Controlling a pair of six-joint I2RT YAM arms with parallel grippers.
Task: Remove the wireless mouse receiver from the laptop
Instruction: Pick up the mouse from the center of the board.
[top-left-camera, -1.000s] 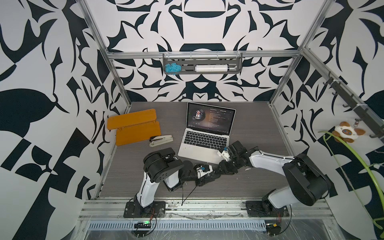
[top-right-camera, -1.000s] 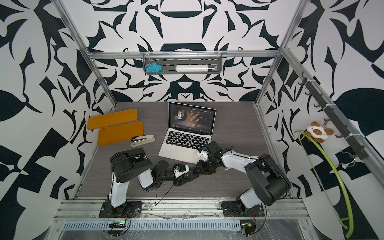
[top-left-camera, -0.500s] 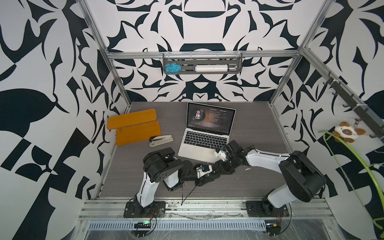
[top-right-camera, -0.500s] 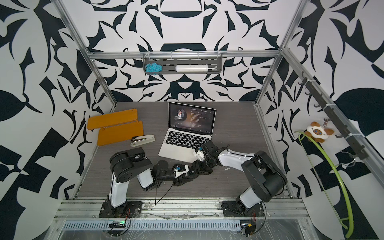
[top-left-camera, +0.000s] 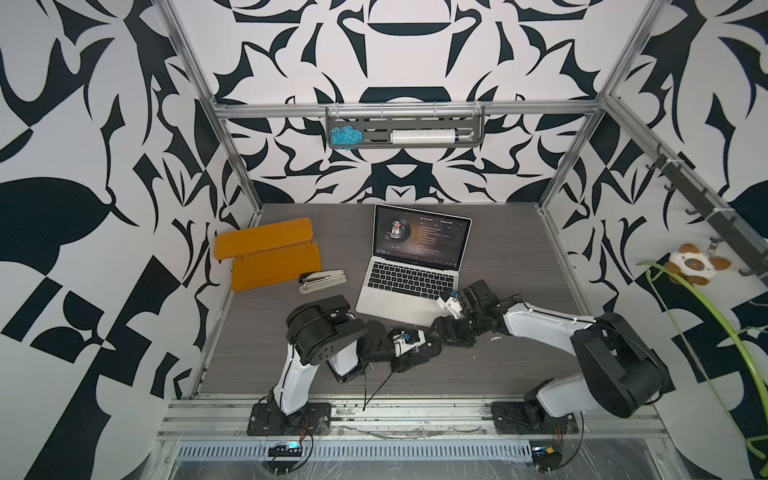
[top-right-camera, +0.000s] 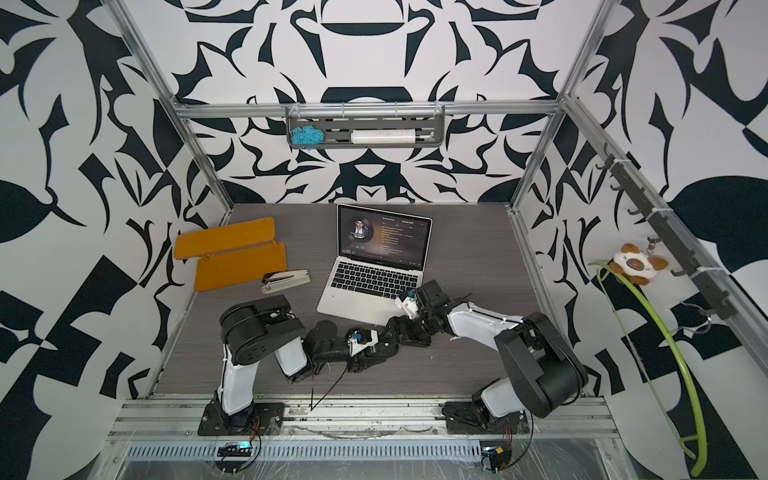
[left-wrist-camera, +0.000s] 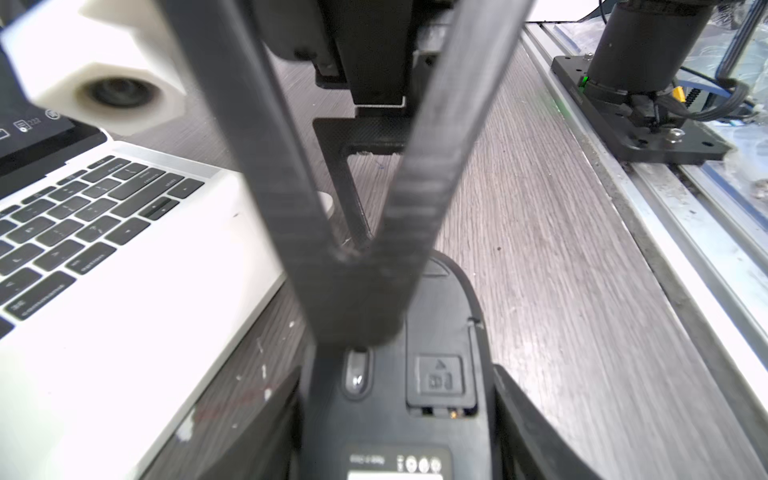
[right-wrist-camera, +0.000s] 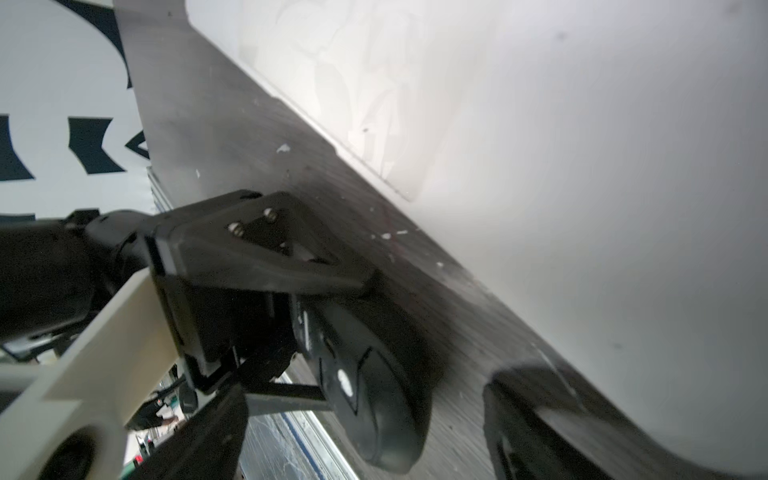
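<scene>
Beside the laptop (top-left-camera: 395, 305), right gripper (right-wrist-camera: 368, 386) gapes near mouse (left-wrist-camera: 395, 428).

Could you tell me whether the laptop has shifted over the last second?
No: the laptop keeps the same gap to the stapler in both top views.

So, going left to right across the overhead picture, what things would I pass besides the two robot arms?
Flat orange boards → white-and-black stapler → open silver laptop → small brown-and-white plush toy hanging on the side wall.
</scene>
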